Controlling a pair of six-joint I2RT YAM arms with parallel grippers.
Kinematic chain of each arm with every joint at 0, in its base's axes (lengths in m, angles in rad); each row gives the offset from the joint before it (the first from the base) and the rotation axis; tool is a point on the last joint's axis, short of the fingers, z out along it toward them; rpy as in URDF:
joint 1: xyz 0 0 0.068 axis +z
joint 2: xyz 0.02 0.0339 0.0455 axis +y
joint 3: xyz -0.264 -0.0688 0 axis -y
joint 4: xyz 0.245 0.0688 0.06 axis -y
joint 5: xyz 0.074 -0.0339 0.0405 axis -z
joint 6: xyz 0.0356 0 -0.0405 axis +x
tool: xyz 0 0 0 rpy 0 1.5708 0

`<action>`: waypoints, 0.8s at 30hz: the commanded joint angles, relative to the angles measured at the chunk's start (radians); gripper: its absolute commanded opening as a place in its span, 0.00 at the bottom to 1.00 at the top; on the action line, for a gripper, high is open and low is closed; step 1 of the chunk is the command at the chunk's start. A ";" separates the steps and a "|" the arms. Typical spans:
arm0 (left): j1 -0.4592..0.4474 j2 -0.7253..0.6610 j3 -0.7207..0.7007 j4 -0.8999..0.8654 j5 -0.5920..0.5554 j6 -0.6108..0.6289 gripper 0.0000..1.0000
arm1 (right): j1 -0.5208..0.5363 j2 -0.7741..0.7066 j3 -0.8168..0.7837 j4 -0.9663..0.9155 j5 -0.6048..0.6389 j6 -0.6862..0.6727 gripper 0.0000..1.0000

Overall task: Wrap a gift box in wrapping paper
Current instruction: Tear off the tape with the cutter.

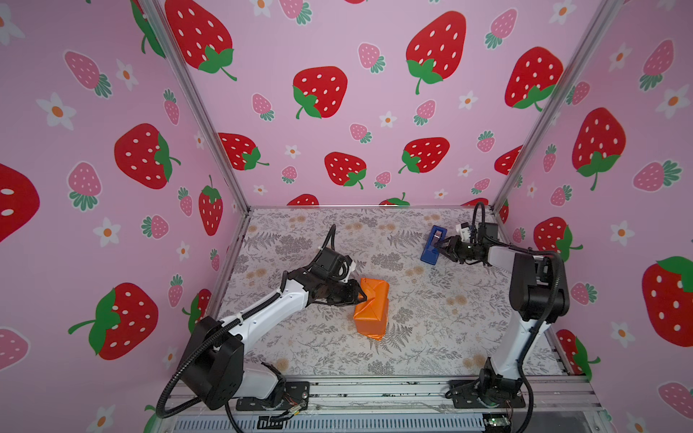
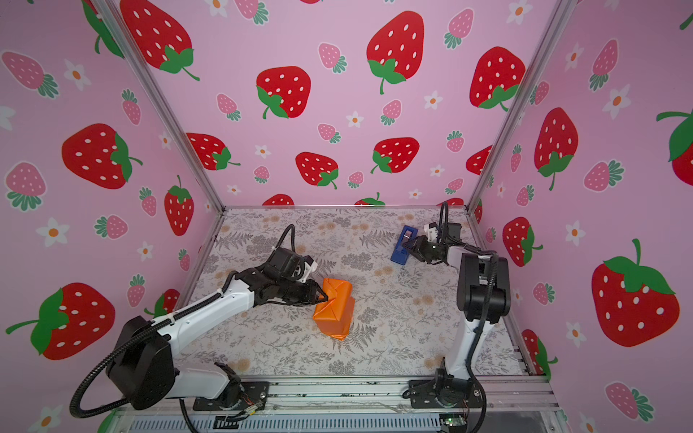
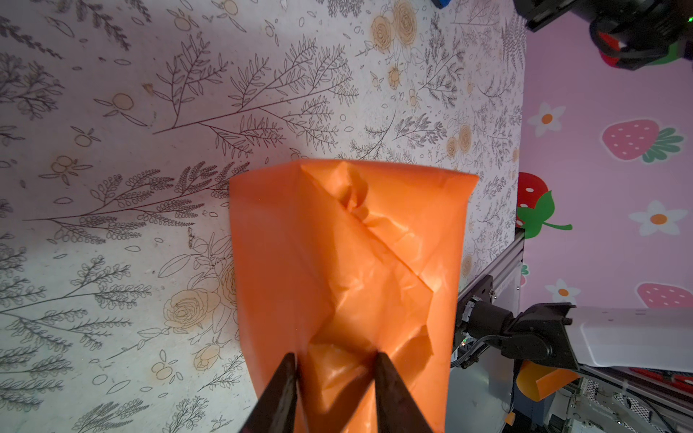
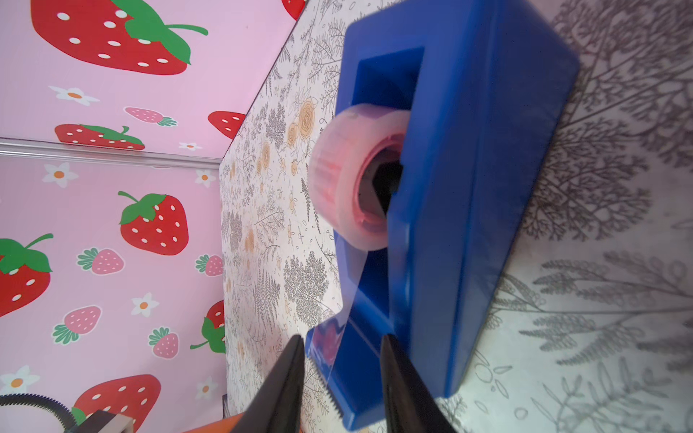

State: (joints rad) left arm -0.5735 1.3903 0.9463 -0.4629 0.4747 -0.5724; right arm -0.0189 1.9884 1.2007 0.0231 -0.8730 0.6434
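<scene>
In both top views, the wrapping paper (image 1: 371,311) stands folded into an orange parcel near the middle of the floral table covering (image 1: 431,337). Its long axis runs roughly from 12 to 6 o'clock. The gift box is judged to be inside it (no black card shows anywhere). The left gripper (image 1: 362,296) meets the parcel's upper edge from 9 o'clock. The blue tape dispenser (image 1: 435,234) lies well apart, toward 1 o'clock from the parcel, with the right gripper (image 1: 437,249) reaching it from 3 o'clock.

In the left wrist view, the two dark fingers (image 3: 285,382) stand part open at a creased fold of the wrapping paper (image 3: 337,243). The rest of the parcel stretches straight ahead.

In the right wrist view, the right gripper (image 4: 339,341) straddles the toothed cutter end of the tape dispenser (image 4: 468,187), where the clear tape comes down from the tape roll (image 4: 348,176). The jaws have not yet closed on the tape end.

Judgement: the left arm is much the nearer to the parcel. Any tape must travel from the dispenser toward 7 o'clock to reach the creased fold.
</scene>
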 commanded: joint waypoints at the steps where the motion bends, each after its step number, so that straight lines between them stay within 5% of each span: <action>1: -0.005 0.032 -0.012 -0.136 -0.042 0.003 0.36 | 0.015 0.040 0.021 0.041 -0.040 0.020 0.35; 15: -0.006 0.023 -0.007 -0.148 -0.050 0.006 0.35 | 0.031 0.083 0.067 0.106 -0.078 0.104 0.00; 24: -0.006 0.026 -0.004 -0.154 -0.053 0.010 0.35 | 0.049 -0.077 0.030 0.008 -0.059 0.068 0.00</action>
State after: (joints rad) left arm -0.5739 1.3903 0.9508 -0.4717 0.4706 -0.5732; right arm 0.0193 1.9991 1.2388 0.0608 -0.9157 0.7368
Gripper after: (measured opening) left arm 0.347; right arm 0.046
